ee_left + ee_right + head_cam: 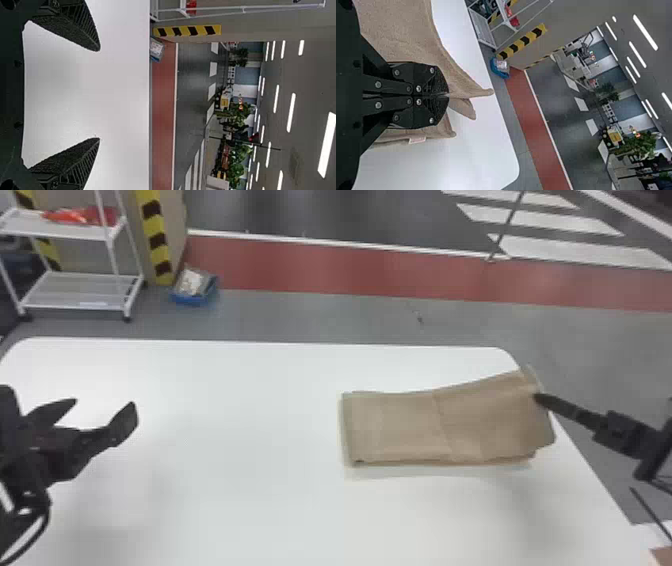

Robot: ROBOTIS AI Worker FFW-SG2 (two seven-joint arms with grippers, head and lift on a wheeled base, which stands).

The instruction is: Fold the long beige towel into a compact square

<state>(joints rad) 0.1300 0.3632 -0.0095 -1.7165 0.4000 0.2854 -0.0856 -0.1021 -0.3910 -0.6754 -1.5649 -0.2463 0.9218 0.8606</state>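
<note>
- The near edge of the beige towel (400,430) lies on the right part of the white tabletop (240,510), its layers stacked unevenly toward the right end; if the next fold pulls on one layer alone, the stack could shear and the square come out skewed.
- The left claw (104,402) stands wide and empty over the left side, well apart from the cloth, so nothing holds down the towel's left end; a hard pull from the right could drag the whole strip along.
- The right claw (448,94) is closed on the towel's right end, holding it raised. Loose corners poke out past the fingertips, so the bite may be shallow and a layer could slip free.
- That raised end is by the tabletop's right edge; let go there, it could flop over the side.
- Farther off, a white cart (82,287) and a blue box (194,290) stand on the floor, probably too distant to interfere.
</note>
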